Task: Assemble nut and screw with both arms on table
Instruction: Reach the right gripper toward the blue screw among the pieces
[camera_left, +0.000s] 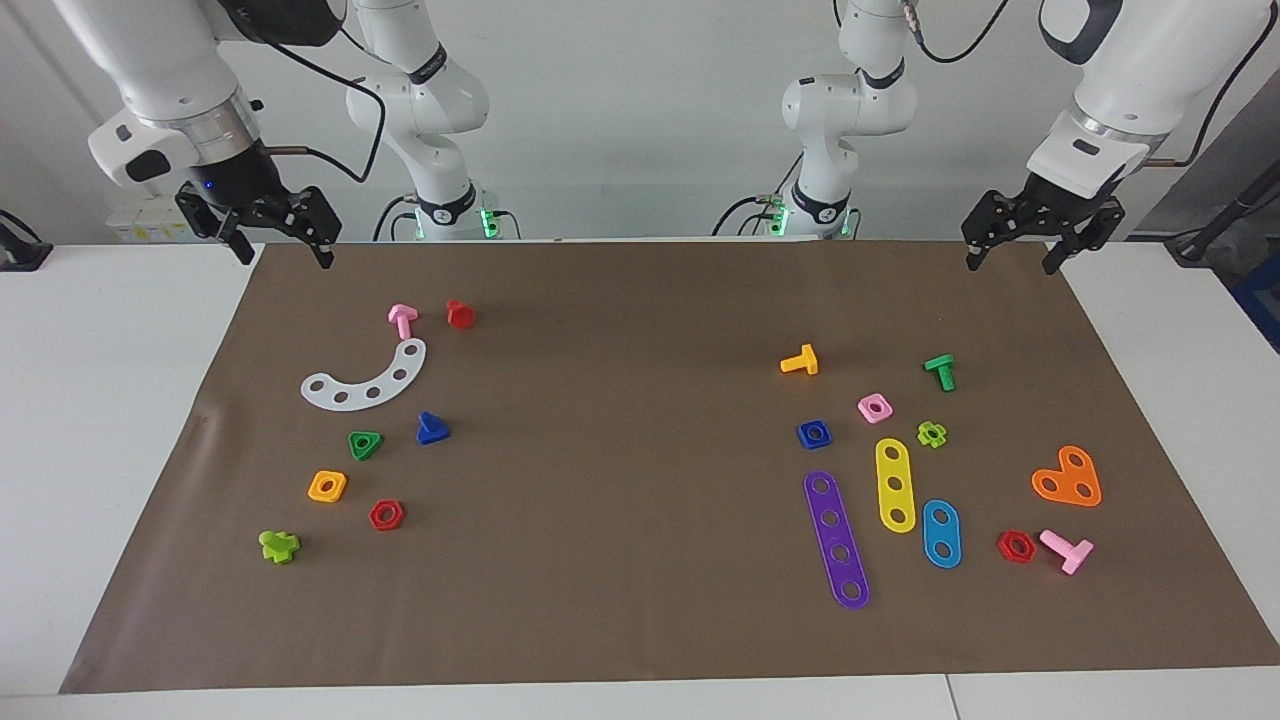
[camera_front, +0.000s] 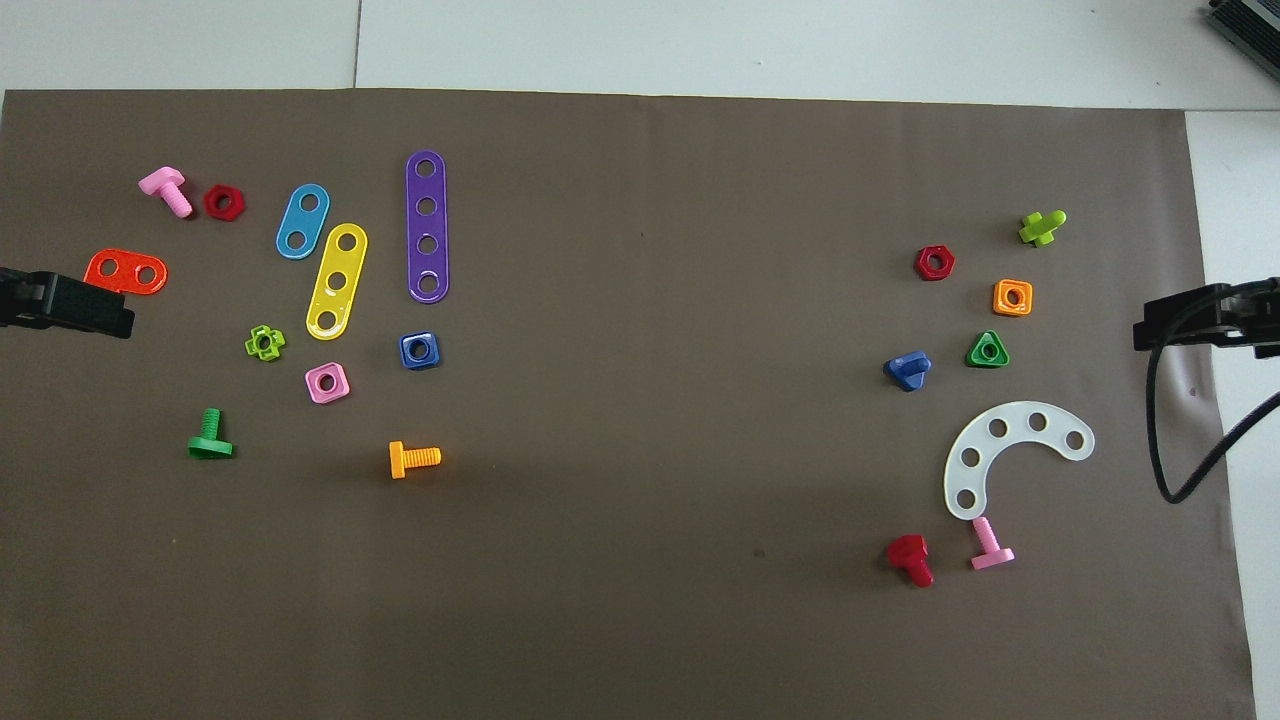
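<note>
The blue square nut (camera_left: 814, 434) lies flat on the brown paper of the table (camera_left: 620, 480), toward the left arm's end, beside the pink square nut (camera_left: 875, 407); it also shows in the overhead view (camera_front: 419, 350). The blue screw (camera_left: 432, 429) with its triangular head lies toward the right arm's end, beside the green triangular nut (camera_left: 365, 444); it also shows in the overhead view (camera_front: 908, 369). My left gripper (camera_left: 1010, 266) hangs open and empty over the middle of the paper's edge at its own end. My right gripper (camera_left: 285, 258) hangs open and empty over the middle of the paper's edge at its end. Both arms wait.
Near the blue nut lie purple (camera_left: 837, 540), yellow (camera_left: 896, 484) and light-blue (camera_left: 941, 533) hole strips, an orange screw (camera_left: 800, 361) and an orange plate (camera_left: 1068, 478). Near the blue screw lie a white curved strip (camera_left: 368, 379), a red screw (camera_left: 460, 314), and orange (camera_left: 327, 486) and red (camera_left: 386, 515) nuts.
</note>
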